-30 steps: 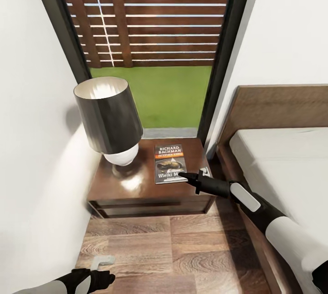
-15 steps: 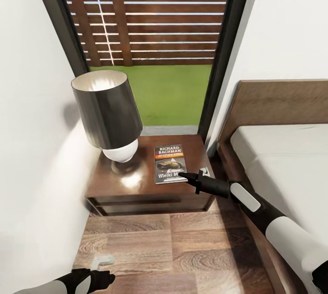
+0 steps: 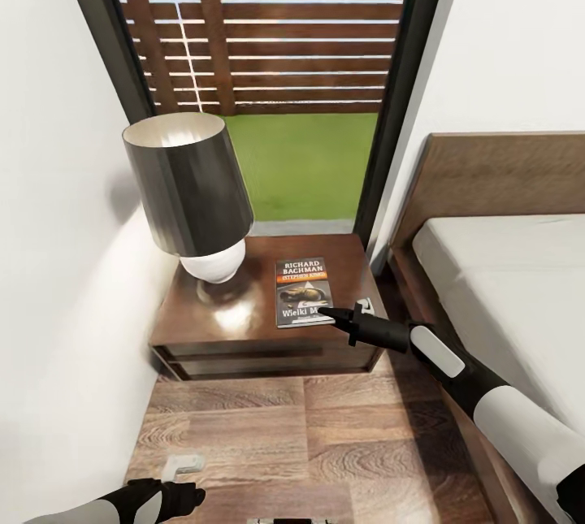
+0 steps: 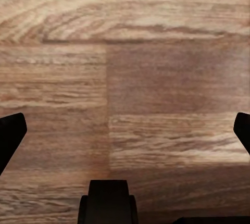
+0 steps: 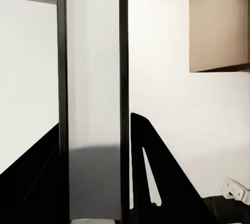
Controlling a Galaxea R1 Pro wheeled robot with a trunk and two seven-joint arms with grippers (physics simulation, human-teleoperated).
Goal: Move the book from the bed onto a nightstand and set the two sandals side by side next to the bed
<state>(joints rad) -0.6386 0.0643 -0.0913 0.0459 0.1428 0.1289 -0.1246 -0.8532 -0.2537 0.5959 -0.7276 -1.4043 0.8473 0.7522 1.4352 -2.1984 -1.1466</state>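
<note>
Glossy nightstand — book above it, still held in the right gripper

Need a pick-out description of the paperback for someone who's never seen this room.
Find the tall dark-framed window with the slatted fence outside; below it stands a low dark-brown wooden nightstand left of the bed. Above its glossy top, right of the dark-shaded lamp, the robot's right gripper holds the thin paperback. It is the only printed thing there: "Richard Bachman", orange band, dark picture.

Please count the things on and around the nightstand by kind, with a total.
Black-shaded table lamp with white base: 1
Dark paperback book with orange band: 1
Dark-brown wooden nightstand: 1
Wooden bed with off-white mattress: 1
Total: 4
</note>
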